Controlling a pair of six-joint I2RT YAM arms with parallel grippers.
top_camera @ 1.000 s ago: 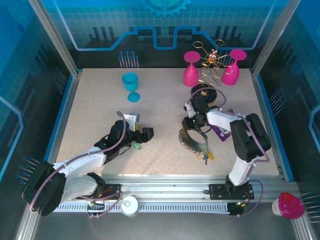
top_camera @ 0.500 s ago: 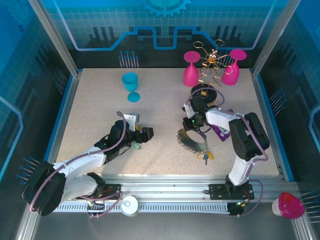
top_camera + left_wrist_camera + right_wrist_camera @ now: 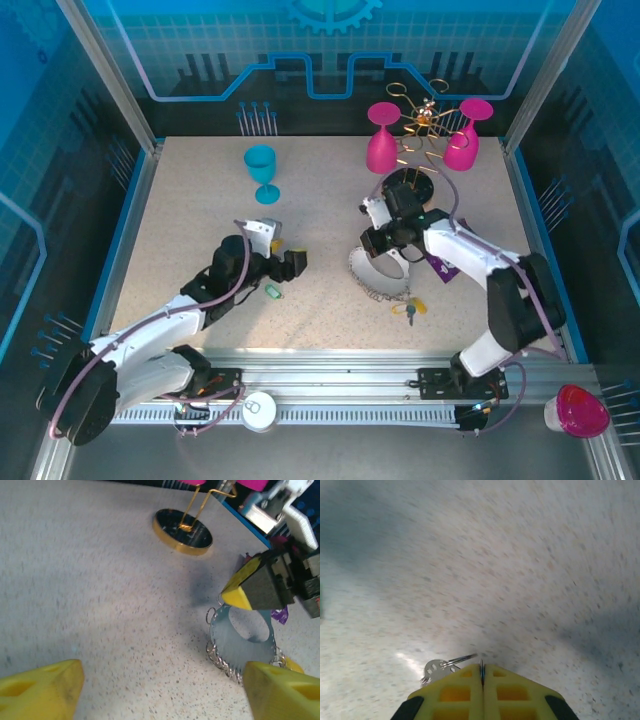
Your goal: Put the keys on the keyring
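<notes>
Speckled table (image 3: pixel 200 215): right gripper (image 3: pixel 380 247) pinches keyring (image 3: pixel 366 284) rim

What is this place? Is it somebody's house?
Probably not. It looks like a robot test booth: a left arm and a right arm bolted by a speckled table, with blue printed panels walling it in.

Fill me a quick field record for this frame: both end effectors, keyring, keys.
left end effector: open, empty, beside green key
right end effector: shut on keyring at its top edge
keyring: stood on edge on the table
yellow keys: at the keyring's near rim; attachment unclear
green key: loose on the table
</notes>
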